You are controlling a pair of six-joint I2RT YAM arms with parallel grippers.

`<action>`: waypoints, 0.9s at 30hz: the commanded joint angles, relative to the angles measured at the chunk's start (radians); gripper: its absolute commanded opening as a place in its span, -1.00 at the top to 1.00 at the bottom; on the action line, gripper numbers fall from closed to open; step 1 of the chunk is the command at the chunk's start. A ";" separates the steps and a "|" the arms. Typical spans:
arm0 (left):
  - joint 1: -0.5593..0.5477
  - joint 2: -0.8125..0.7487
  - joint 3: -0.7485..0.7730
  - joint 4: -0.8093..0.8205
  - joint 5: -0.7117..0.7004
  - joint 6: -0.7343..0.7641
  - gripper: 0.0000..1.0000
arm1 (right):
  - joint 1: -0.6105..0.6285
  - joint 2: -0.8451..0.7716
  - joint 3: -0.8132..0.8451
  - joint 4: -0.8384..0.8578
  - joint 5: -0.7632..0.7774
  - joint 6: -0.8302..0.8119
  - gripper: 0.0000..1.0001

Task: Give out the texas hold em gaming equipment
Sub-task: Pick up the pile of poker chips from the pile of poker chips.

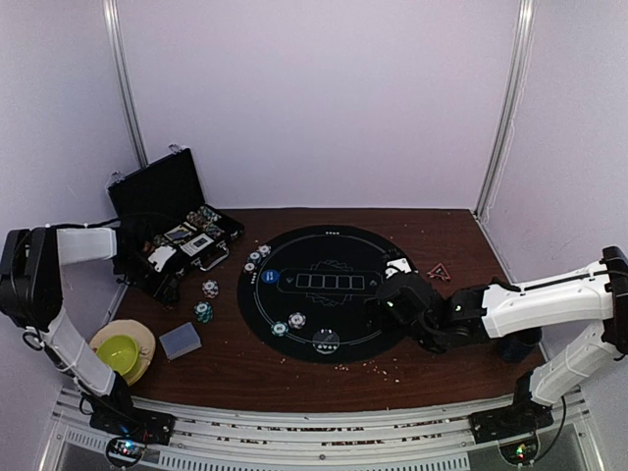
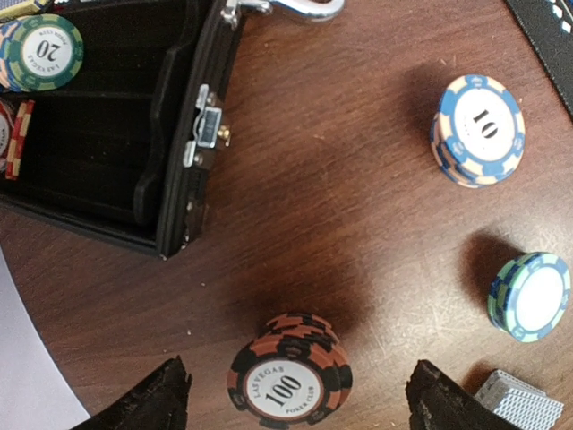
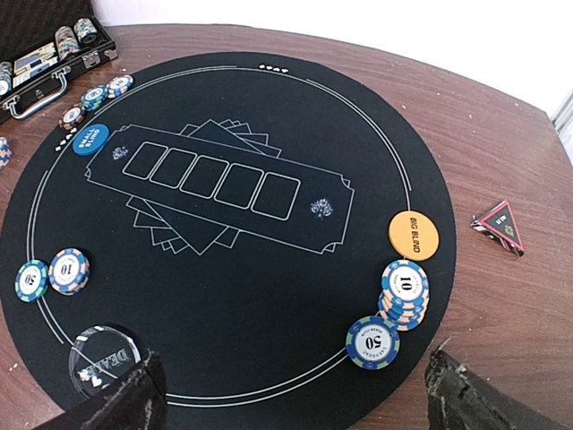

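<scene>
In the left wrist view an orange-and-black stack of poker chips (image 2: pixel 288 376) marked 100 stands on the wood between the fingers of my left gripper (image 2: pixel 300 372). The jaws are open, with a gap on each side. A blue chip stack (image 2: pixel 479 130), a green one (image 2: pixel 530 297) and a grey-blue card deck (image 2: pixel 519 405) lie to its right. My right gripper (image 3: pixel 295 358) hangs open over the black mat (image 3: pixel 224 296), holding nothing. On the mat lie an orange button disc (image 3: pixel 414 235), a blue chip stack (image 3: pixel 405 291), a 50 chip (image 3: pixel 372 342) and a blue disc (image 3: pixel 90 139).
The open black case (image 1: pixel 162 211) with more chips stands at the back left, next to my left gripper (image 1: pixel 157 275). A yellow bowl (image 1: pixel 120 351) sits front left, the card deck (image 1: pixel 180 340) beside it. A red triangular piece (image 1: pixel 439 270) lies right of the mat (image 1: pixel 324 250).
</scene>
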State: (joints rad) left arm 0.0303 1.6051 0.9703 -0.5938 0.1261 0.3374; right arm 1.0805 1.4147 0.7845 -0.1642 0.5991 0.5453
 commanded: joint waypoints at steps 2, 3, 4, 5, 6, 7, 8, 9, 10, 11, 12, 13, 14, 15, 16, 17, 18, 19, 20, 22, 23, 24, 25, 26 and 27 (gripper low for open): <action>0.016 0.031 -0.010 0.045 -0.010 0.018 -0.70 | 0.004 -0.005 -0.001 -0.006 0.011 -0.008 -1.00; 0.017 0.034 -0.010 0.048 -0.008 0.018 -0.69 | 0.004 -0.004 -0.002 -0.006 0.011 -0.007 -1.00; 0.017 0.034 -0.009 0.050 -0.010 0.017 -0.66 | 0.004 -0.003 -0.002 -0.005 0.011 -0.008 -1.00; 0.018 0.034 -0.009 0.050 -0.010 0.018 -0.64 | 0.004 -0.002 -0.001 -0.005 0.011 -0.008 -1.00; 0.018 0.035 -0.007 0.050 -0.010 0.018 -0.62 | 0.004 -0.002 -0.002 -0.005 0.011 -0.007 -1.00; 0.017 0.035 -0.008 0.051 -0.010 0.018 -0.59 | 0.005 -0.001 0.000 -0.005 0.011 -0.010 -1.00; 0.017 0.036 -0.008 0.051 -0.009 0.020 -0.56 | 0.004 0.000 0.000 -0.005 0.011 -0.010 -1.00; 0.018 0.037 -0.009 0.051 -0.009 0.020 -0.55 | 0.004 0.001 0.000 -0.005 0.011 -0.010 -1.00; 0.018 0.038 -0.010 0.051 -0.009 0.020 -0.52 | 0.004 0.001 0.000 -0.004 0.011 -0.009 -1.00; 0.017 0.039 -0.010 0.052 -0.008 0.021 -0.50 | 0.004 0.002 0.001 -0.004 0.012 -0.009 -1.00; 0.018 0.039 -0.011 0.052 -0.008 0.021 -0.48 | 0.004 0.001 0.000 -0.005 0.013 -0.007 -1.00; 0.018 0.039 -0.013 0.052 -0.006 0.023 -0.46 | 0.004 0.001 0.001 -0.005 0.013 -0.007 -1.00; 0.018 0.039 -0.014 0.052 -0.007 0.024 -0.46 | 0.004 0.001 0.000 -0.005 0.012 -0.007 -1.00; 0.018 0.039 -0.015 0.052 -0.008 0.024 -0.45 | 0.004 0.001 0.001 -0.005 0.012 -0.008 -1.00; 0.018 0.037 -0.015 0.052 -0.008 0.025 -0.43 | 0.004 0.001 0.001 -0.005 0.013 -0.007 -1.00; 0.018 0.036 -0.015 0.052 -0.007 0.024 -0.42 | 0.005 0.001 0.001 -0.005 0.013 -0.007 -1.00; 0.019 0.035 -0.015 0.052 -0.007 0.025 -0.40 | 0.004 0.000 0.000 -0.005 0.013 -0.008 -1.00; 0.019 0.034 -0.016 0.052 -0.008 0.025 -0.38 | 0.004 0.001 0.000 -0.005 0.013 -0.008 -1.00; 0.019 0.035 -0.017 0.052 -0.008 0.025 -0.37 | 0.004 0.002 -0.001 -0.005 0.013 -0.007 -1.00; 0.019 0.035 -0.017 0.052 -0.007 0.026 -0.34 | 0.005 0.001 0.000 -0.005 0.013 -0.008 -1.00; 0.020 0.037 -0.017 0.052 -0.008 0.026 -0.33 | 0.004 0.001 0.000 -0.005 0.013 -0.008 -1.00; 0.019 0.037 -0.018 0.052 -0.009 0.026 -0.31 | 0.004 0.002 -0.001 -0.005 0.013 -0.008 -1.00; 0.019 0.038 -0.018 0.052 -0.007 0.026 -0.30 | 0.005 0.003 0.000 -0.005 0.013 -0.008 -1.00; 0.020 0.037 -0.018 0.051 -0.007 0.026 -0.29 | 0.005 0.002 0.001 -0.005 0.013 -0.008 -1.00; 0.019 0.038 -0.018 0.051 -0.006 0.026 -0.28 | 0.004 0.003 0.000 -0.005 0.013 -0.008 -1.00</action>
State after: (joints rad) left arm 0.0402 1.6367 0.9627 -0.5690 0.1162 0.3504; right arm 1.0817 1.4147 0.7845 -0.1642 0.5991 0.5453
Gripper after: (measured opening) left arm 0.648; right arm 0.999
